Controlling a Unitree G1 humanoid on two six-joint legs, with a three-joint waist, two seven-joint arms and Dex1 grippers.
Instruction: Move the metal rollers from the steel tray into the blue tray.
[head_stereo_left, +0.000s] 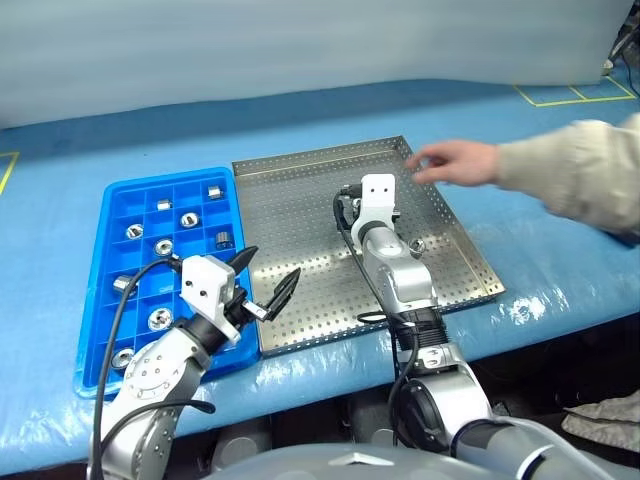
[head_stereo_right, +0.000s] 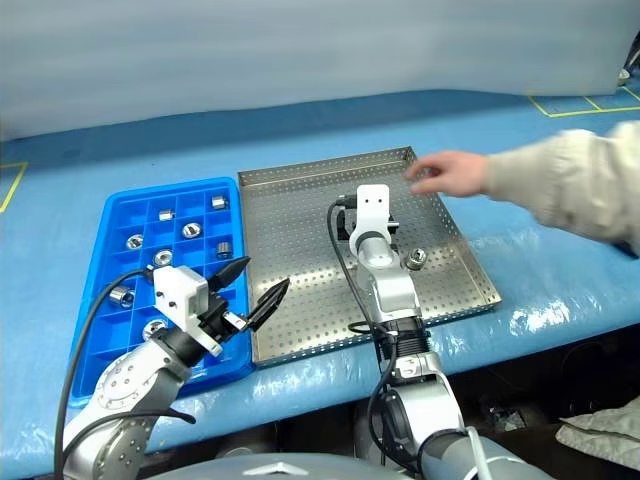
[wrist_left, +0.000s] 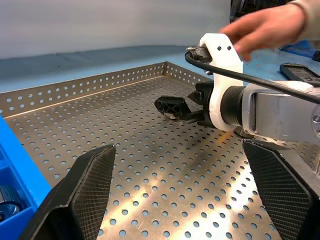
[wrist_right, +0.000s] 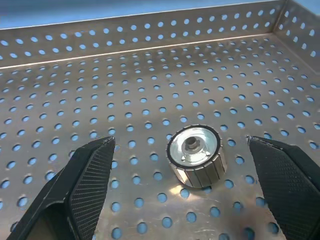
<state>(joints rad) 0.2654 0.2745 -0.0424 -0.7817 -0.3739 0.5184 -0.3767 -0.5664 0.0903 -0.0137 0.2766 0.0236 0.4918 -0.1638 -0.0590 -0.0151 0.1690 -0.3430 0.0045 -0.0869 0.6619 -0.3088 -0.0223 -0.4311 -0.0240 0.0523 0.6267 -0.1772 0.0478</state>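
Roller (wrist_right: 194, 155) is being framed dead ahead between the wide-open, empty right gripper's (wrist_right: 180, 190) fingers, standing on end on the steel tray (head_stereo_left: 300, 200), hole up. Left gripper (head_stereo_left: 268, 276), also spread and empty, is sitting farther off, by the blue tray (head_stereo_left: 105, 260).

A table covered with a wrinkled bright blue plastic sheet (head_stereo_left: 300, 120) carries two trays side by side, their long edges just beside each other: a bright blue plastic tray with square compartments (head_stereo_left: 108, 290) on the left and a large perforated steel tray with a low rim (head_stereo_left: 300, 200) on the right.
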